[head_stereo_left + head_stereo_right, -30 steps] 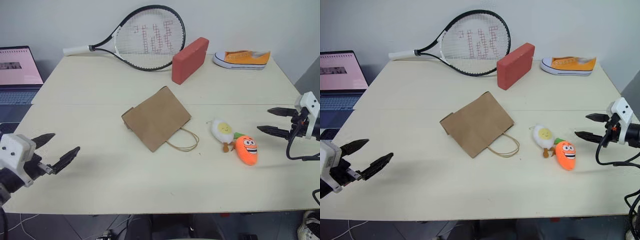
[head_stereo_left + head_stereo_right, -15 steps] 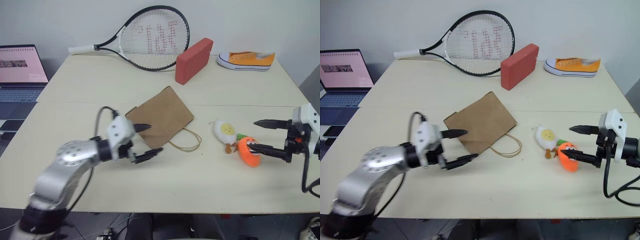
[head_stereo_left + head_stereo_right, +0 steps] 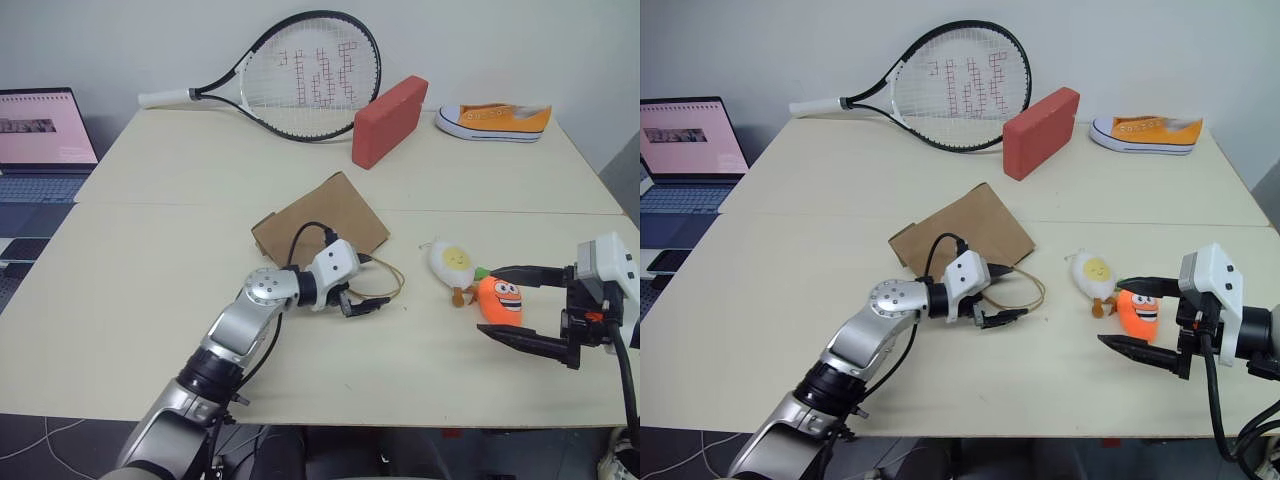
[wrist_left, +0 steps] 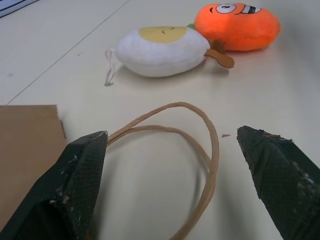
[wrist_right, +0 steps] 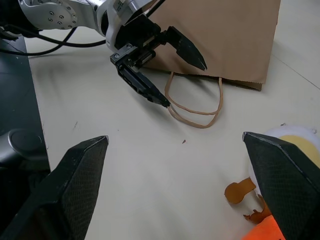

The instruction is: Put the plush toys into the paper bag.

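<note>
My left gripper (image 3: pixel 362 292) straddles the flat brown paper bag's (image 3: pixel 318 214) twisted-cord handles (image 4: pixel 197 150), jaws spread wide, ready to lift it open. Just beside those handles lie the white egg plush (image 3: pixel 449 265) and orange carrot plush (image 3: pixel 499 300); my right gripper (image 3: pixel 522 305) hovers near the carrot, jaws released.

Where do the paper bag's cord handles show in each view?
Left eye: handles at centre, between bag and egg toy.
Right eye: just right of the left gripper.
Left wrist: looping between the fingers.
Right wrist: upper middle, below the bag.
Shared landmark: egg toy.
</note>
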